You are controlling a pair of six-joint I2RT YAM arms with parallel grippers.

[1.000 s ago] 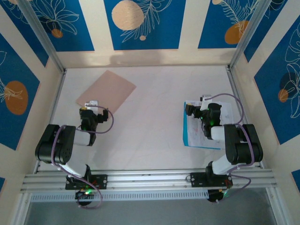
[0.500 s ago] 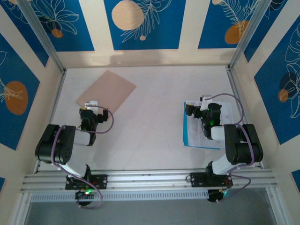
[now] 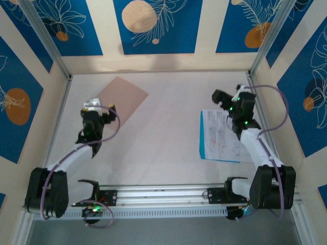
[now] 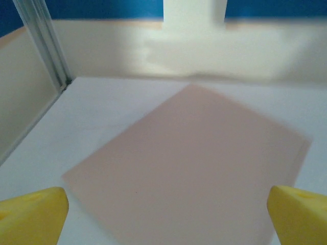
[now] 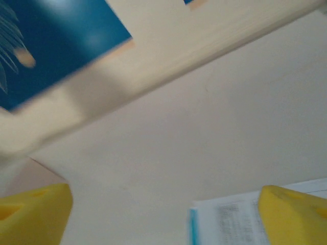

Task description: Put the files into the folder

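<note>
Both arms have stretched forward off their folded rest. The left gripper (image 3: 96, 105) has gone out over the near-left edge of the folder (image 3: 121, 96), which lies closed near the tabletop's (image 3: 168, 127) far left corner. The right gripper (image 3: 220, 97) has passed the far edge of the files (image 3: 220, 139), which are stacked by the right edge, well apart from the folder. This looks like the approach: nothing is gripped. Next, the folder needs opening and the sheets need pinching at an edge. Both pairs of fingers stand wide apart, empty and touching nothing.
</note>
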